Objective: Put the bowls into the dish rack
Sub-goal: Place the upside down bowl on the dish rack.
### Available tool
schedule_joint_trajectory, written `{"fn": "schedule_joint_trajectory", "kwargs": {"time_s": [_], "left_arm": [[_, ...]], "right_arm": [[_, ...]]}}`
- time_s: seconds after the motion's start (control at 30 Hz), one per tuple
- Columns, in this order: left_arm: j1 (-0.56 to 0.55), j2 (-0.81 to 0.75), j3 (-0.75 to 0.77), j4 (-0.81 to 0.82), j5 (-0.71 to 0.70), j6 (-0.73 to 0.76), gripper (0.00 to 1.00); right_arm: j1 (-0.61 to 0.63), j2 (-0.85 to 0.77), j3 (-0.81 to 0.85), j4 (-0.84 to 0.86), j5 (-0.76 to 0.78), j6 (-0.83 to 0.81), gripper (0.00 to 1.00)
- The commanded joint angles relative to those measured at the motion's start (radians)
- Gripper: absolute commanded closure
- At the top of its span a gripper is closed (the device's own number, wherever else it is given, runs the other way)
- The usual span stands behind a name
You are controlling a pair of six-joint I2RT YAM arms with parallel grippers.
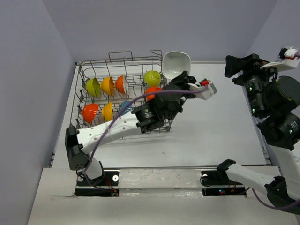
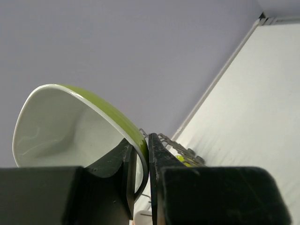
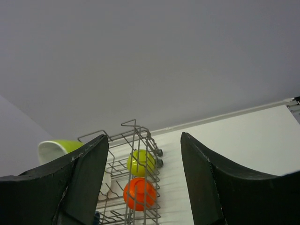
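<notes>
There were nine bowls (image 1: 152, 78), eight of them in the one dish rack (image 1: 79, 101), and two robot arms (image 1: 117, 127).

Bowls (image 1: 108, 85) in dish rack (image 1: 133, 75) on table's (image 1: 211, 126) left

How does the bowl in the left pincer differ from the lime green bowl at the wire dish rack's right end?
The glossy rounded-square bowl in the left pincer is held aloft by its rim; the lime green bowl stands on edge inside the grey wire dish rack. The held bowl shows a white inside; the racked one shows only green. Both are similar-sized, lime green outside.
</notes>
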Motion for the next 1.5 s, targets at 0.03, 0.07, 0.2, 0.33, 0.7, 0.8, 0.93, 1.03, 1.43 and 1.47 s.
{"fn": "schedule_joint_trajectory", "kwargs": {"time_s": [0.03, 0.07, 0.2, 0.33, 0.7, 0.8, 0.93, 1.03, 1.43, 1.47], "left_arm": [[0.09, -0.246, 0.056, -0.126, 0.196, -0.434, 1.0], [0.133, -0.295, 0.047, -0.15, 0.229, -0.484, 1.0], [0.228, -0.433, -0.051, -0.14, 0.405, -0.719, 1.0], [0.363, -0.552, -0.215, -0.069, 0.595, -0.914, 1.0], [0.638, -0.612, -0.476, 0.139, 1.045, -1.395, 1.0], [0.702, -0.624, -0.544, 0.233, 1.092, -1.477, 1.0], [0.759, -0.624, -0.662, 0.348, 1.177, -1.62, 1.0], [0.776, -0.622, -0.706, 0.42, 1.212, -1.663, 1.0], [0.822, -0.55, -0.921, 0.669, 1.287, -1.824, 1.0], [0.824, -0.547, -0.933, 0.685, 1.289, -1.83, 1.0]], "right_arm": [[-0.001, 0.095, 0.013, -0.009, -0.01, 0.038, 0.3], [-0.001, 0.128, 0.017, -0.018, -0.017, 0.042, 0.3], [-0.001, 0.188, 0.021, -0.041, -0.045, 0.058, 0.3], [-0.001, 0.25, 0.021, -0.043, -0.118, 0.081, 0.3], [-0.001, 0.399, -0.006, -0.031, -0.29, 0.107, 0.31], [-0.001, 0.415, -0.016, -0.031, -0.33, 0.107, 0.31], [-0.001, 0.446, -0.036, -0.026, -0.347, 0.105, 0.31], [-0.001, 0.458, -0.052, -0.021, -0.368, 0.105, 0.31], [0.008, 0.537, -0.079, 0.014, -0.431, 0.121, 0.32], [0.009, 0.541, -0.077, 0.015, -0.433, 0.121, 0.32]]}}
